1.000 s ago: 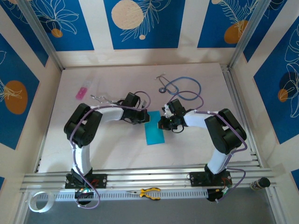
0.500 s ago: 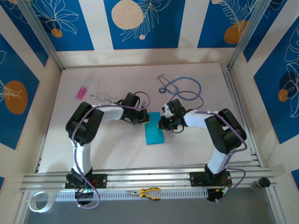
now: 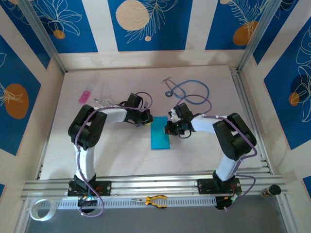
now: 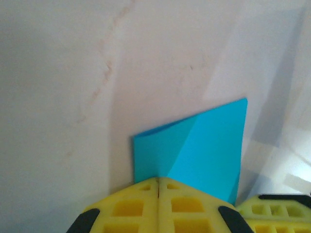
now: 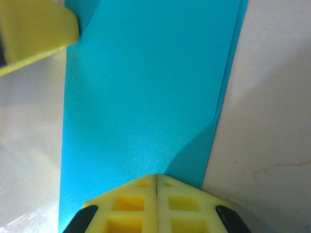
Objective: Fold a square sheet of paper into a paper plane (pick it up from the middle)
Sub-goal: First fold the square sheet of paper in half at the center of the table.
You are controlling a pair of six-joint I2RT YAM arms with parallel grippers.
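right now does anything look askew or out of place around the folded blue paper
Mildly. The thin cyan-blue folded sheet of paper shows a diagonal crease at one corner in the left wrist view, and that corner seems to lift. Yellow-handled pliers lie on the slotted rail at the near edge.

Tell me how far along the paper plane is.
Done: the paper lies on the table as a narrow rectangle with a doubled edge, so it looks folded in half. In hand: both claws are shut, the left claw at one corner, the right claw tip-down on its surface. Left: nose and wing folds; no pointed shape yet.
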